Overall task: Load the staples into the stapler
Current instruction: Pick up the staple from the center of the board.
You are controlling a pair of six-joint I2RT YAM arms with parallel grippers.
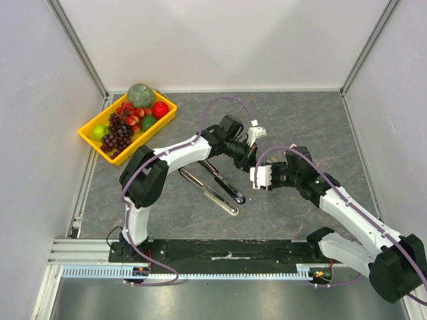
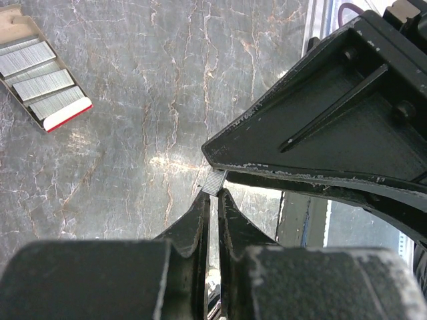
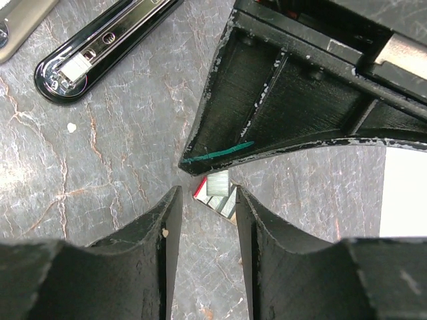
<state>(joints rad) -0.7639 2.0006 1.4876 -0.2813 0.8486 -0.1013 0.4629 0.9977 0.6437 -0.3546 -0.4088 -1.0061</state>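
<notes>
The left pincer (image 2: 215, 195) is found closed on a short staple strip (image 2: 214, 181), which is pinched at the very fingertips with only a small end shown beyond them. The staple box (image 2: 67, 115), with further strips in its tray, is seen on the table well beyond those fingertips and to their left. The strip is judged very light and stiff along its length, yet brittle. It could be snapped by bending or squeezed out of a smooth pinch, so hold is best taken on the flat sides near mid-length. The right pincer (image 3: 207, 195) is found with its fingers apart and nothing clamped; a strip is seen just ahead of its tips. The opened stapler (image 3: 100, 40) is noted up and left of it, with the magazine exposed.
</notes>
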